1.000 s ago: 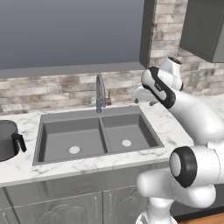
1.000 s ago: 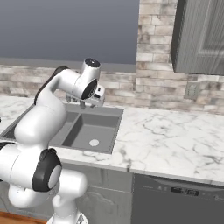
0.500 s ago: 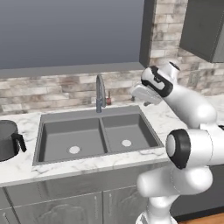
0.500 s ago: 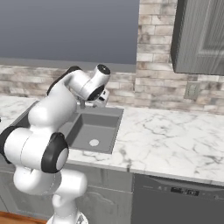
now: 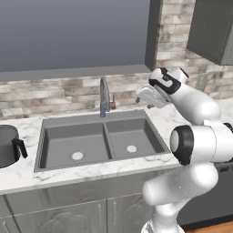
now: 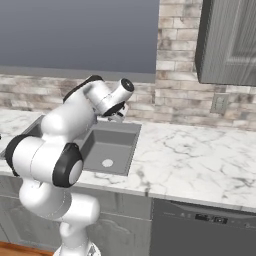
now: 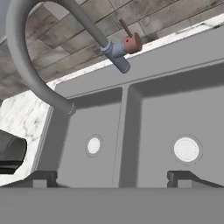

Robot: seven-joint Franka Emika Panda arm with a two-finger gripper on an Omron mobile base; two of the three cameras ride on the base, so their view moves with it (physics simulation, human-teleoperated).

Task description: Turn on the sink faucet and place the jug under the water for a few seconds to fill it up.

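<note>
Gray sink faucet [image 5: 104,96] stands left of my gripper [image 5: 142,99], whose jaws are spread wide, holding nothing.

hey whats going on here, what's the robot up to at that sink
The robot arm is reaching toward the sink faucet with its gripper open and empty, held in the air to the right of the spout and not touching it. The reddish-brown lever at the faucet's base looks untouched, and no water is running. Both basins of the sink hold nothing but their drains. The jug sits on the counter to the left of the sink, so filling has not started.
</note>
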